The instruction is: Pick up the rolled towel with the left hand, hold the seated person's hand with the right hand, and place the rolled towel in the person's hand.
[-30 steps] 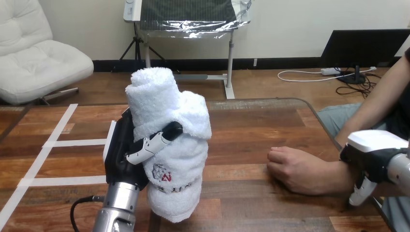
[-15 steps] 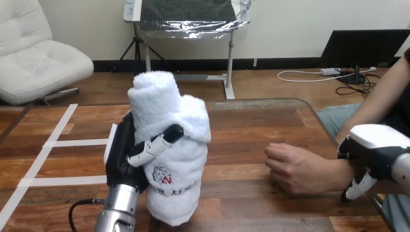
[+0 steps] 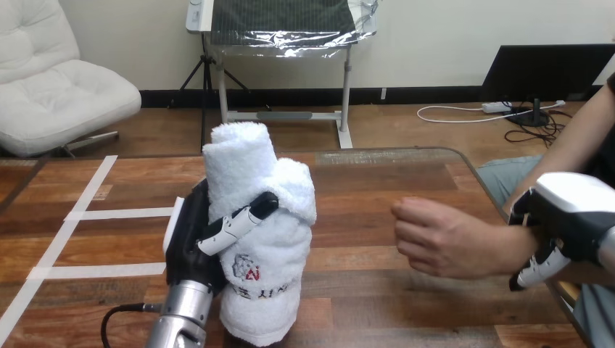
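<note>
- Rolled towel (image 3: 261, 239) is gripped upright over the desk (image 3: 377, 188), left hand (image 3: 190, 239) fingers (image 3: 233, 225) wrapped round it.
- Person's wrist (image 3: 516, 250) is clasped by the right hand (image 3: 573, 217), fingers curled.
- Person's hand (image 3: 439, 235) is closed: not ready to take the towel yet.

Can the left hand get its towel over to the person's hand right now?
Probably yes: only bare table separates the left hand and towel from the person's hand, though that hand is curled closed.

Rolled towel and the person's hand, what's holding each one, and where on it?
The left hand grips the rolled towel round its middle, upright. The right hand curls round the person's wrist, behind the person's hand.
</note>
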{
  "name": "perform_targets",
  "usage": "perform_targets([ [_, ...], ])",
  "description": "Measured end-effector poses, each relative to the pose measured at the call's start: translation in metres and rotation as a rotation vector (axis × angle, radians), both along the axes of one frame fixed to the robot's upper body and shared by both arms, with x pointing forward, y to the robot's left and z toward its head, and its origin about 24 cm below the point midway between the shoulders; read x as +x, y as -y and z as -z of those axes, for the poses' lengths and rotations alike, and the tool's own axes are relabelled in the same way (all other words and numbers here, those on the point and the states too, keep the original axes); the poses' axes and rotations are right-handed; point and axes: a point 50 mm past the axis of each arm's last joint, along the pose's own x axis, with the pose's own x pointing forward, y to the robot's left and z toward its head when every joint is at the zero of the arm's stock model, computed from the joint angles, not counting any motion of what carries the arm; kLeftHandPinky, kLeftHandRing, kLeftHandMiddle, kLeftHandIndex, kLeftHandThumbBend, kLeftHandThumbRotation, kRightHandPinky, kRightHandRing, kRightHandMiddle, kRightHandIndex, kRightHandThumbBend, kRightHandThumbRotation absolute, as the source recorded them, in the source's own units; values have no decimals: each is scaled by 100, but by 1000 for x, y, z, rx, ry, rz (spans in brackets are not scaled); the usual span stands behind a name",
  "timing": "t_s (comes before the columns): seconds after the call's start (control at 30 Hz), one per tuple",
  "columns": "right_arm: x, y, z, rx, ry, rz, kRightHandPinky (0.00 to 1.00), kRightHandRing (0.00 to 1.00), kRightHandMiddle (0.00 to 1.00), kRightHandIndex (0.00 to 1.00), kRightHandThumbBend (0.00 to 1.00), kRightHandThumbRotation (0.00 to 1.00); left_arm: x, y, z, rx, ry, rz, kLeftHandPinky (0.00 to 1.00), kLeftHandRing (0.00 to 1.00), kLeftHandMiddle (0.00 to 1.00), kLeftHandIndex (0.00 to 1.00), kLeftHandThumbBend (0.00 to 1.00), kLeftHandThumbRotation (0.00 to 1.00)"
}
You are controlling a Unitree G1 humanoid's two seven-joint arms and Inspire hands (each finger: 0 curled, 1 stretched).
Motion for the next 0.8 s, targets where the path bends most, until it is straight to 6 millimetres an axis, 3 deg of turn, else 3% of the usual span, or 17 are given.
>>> perform_targets([
  [0.8, -8, -12, -25, 46, 117, -5, 40, 45, 51, 50, 81, 0, 19, 17, 2, 28, -79, 43, 37, 40, 46, 50, 100, 18],
])
